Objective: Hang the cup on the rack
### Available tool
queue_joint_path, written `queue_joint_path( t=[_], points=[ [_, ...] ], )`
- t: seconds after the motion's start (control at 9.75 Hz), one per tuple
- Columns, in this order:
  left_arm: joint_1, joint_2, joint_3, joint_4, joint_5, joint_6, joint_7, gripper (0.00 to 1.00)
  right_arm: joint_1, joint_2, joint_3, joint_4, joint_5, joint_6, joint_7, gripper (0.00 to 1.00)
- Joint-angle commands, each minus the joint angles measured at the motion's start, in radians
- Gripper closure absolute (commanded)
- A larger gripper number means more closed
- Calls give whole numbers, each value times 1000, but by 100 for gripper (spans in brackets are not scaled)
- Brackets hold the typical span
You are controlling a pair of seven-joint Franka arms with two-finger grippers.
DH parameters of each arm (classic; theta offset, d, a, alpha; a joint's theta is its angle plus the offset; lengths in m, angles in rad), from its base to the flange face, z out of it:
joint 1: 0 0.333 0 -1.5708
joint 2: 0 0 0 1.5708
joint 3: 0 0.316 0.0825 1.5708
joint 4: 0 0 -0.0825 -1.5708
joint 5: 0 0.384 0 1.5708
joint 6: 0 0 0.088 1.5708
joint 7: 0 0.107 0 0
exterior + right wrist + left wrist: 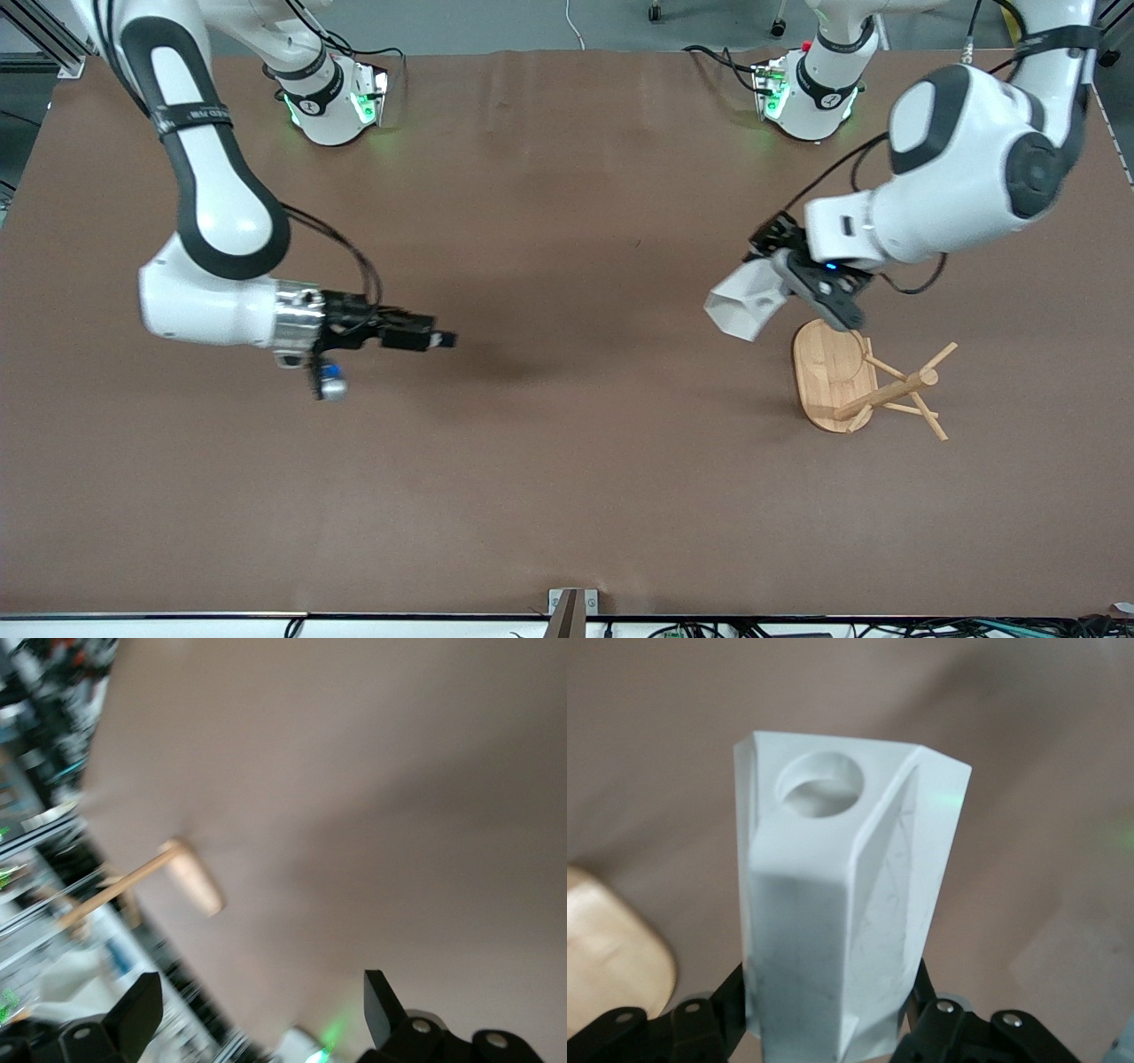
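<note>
Table (567,496): brown surface; I see it spanning the whole front view, both arm bases along its top edge.
Right arm: I see it reaching out over bare table at its own end, well apart from the rack and cup.
Left arm: I see it bent down over the rack's end of the table.
Rack (855,383): bamboo mug tree standing on its oval base toward the left arm's end; its post and thin pegs lean toward the front camera in that view.
Cup (744,303): white, faceted, held in the air, tilted, just beside the rack base; in the left wrist view the cup (842,904) shows its pierced handle tab away from the fingers.
Left gripper (819,288): I read it pinching the cup, jaws pressed against its body.
Right gripper (434,339): I read its fingers (133,1014) spread wide, holding nothing.
</note>
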Motion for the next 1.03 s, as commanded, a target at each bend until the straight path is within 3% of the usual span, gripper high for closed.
queue_joint_path(
  t=[0.0,0.21,0.41,0.51,0.82,0.92],
  points=[
    [-3,18,90,-52,10,22,-50,100,10,-30,-78,22,-301,-4,68,0],
    [-4,56,142,-82,10,133,-159,100,4,-75,-132,29,-629,-1,71,0],
    [-3,82,148,-118,10,219,-167,99,-39,-116,-155,64,-849,-6,36,0],
    [-4,102,148,-116,10,233,-167,99,-85,-142,-149,81,-864,-12,29,0],
    [-3,127,148,-112,9,250,-187,97,-220,-254,-77,107,-858,-250,-61,0],
    [5,127,153,-107,9,247,-246,87,-236,-298,-68,106,-856,-306,-66,0]
  ],
)
